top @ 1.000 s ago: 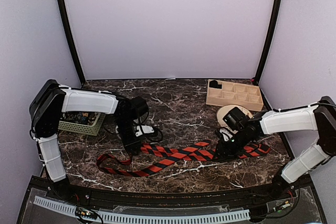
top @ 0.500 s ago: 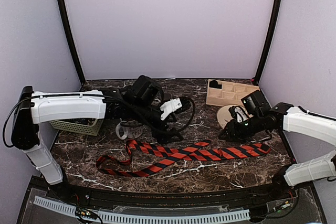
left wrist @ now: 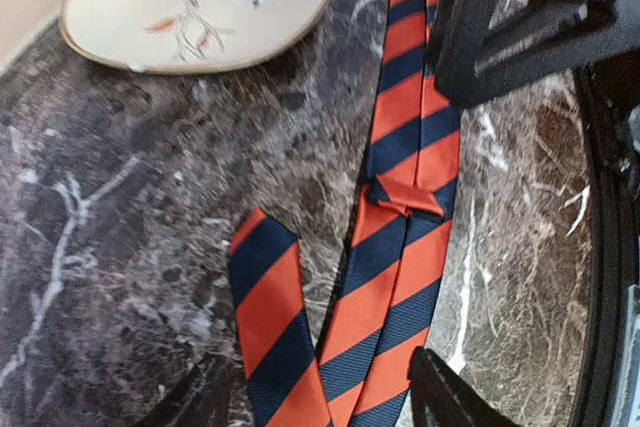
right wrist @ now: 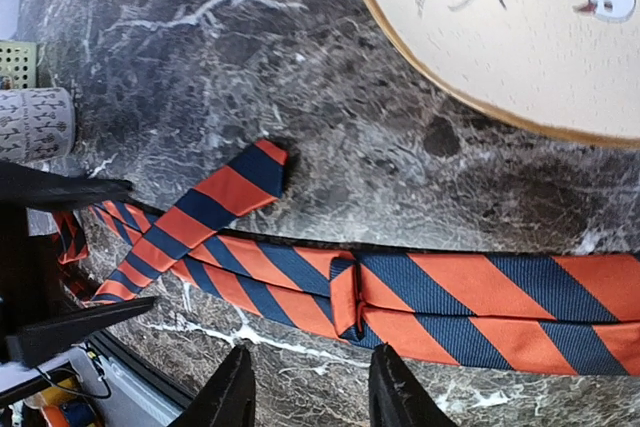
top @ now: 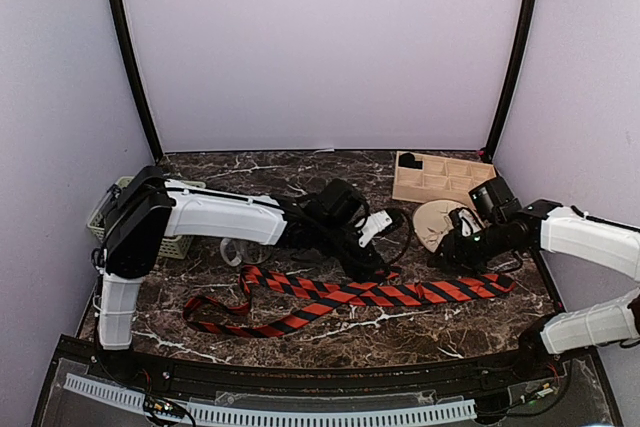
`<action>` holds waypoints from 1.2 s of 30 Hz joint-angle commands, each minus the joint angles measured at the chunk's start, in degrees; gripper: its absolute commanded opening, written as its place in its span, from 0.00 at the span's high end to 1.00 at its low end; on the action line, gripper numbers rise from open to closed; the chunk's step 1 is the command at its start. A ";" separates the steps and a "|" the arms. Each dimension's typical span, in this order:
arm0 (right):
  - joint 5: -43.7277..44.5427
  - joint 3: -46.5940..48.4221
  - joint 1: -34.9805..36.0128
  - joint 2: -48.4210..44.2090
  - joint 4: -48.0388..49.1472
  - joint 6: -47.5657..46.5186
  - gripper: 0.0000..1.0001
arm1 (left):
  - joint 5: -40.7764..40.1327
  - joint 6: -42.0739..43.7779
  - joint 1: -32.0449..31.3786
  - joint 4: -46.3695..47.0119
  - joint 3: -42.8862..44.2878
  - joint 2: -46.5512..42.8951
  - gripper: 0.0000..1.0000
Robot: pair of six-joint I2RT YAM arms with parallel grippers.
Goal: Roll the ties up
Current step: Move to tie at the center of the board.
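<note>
A wooden divided box (top: 446, 182) is holding one dark item (top: 407, 160) in its back-left compartment. The left hand (left wrist: 322, 399) and right hand (right wrist: 312, 389) are hanging open and empty by the striped tie (top: 350, 295).

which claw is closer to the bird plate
Right. The right claw hangs beside the plate, at its near edge, over the striped tie; the left claw is farther to the left, above that tie's narrow tip.

Bright, even light w/ soft shadows
</note>
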 commanded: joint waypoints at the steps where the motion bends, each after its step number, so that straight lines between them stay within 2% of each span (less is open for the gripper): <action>1: -1.24 -1.74 -0.54 1.60 1.96 0.47 0.63 | -3.52 1.48 -0.80 -2.75 4.80 4.27 0.40; 7: -2.83 -2.59 -0.54 6.11 4.13 -1.23 0.67 | -6.20 3.22 -0.80 -4.36 5.10 8.69 0.50; 12: -4.40 -3.38 0.12 10.10 7.36 -1.53 0.71 | -7.57 4.47 -0.74 -9.46 2.11 8.69 0.73; 18: -4.50 -4.01 5.45 13.38 10.97 0.39 0.73 | -6.63 8.14 -0.42 -8.41 -12.53 0.32 0.92; 23: -4.77 -5.19 12.44 16.92 16.36 5.23 0.76 | -7.27 9.43 1.17 -7.05 -22.39 -8.22 0.95; 27: -5.45 -3.77 16.30 18.85 18.99 7.69 0.77 | -7.46 9.93 1.10 -5.19 -25.31 -15.85 0.96; 32: -4.19 -0.84 16.22 15.68 15.62 6.78 0.73 | -5.45 14.37 -1.03 -5.24 -25.51 -21.75 0.96; 36: -5.11 -1.75 12.68 8.93 13.87 7.05 0.65 | -4.32 17.22 -3.84 -9.11 -20.75 -18.37 0.96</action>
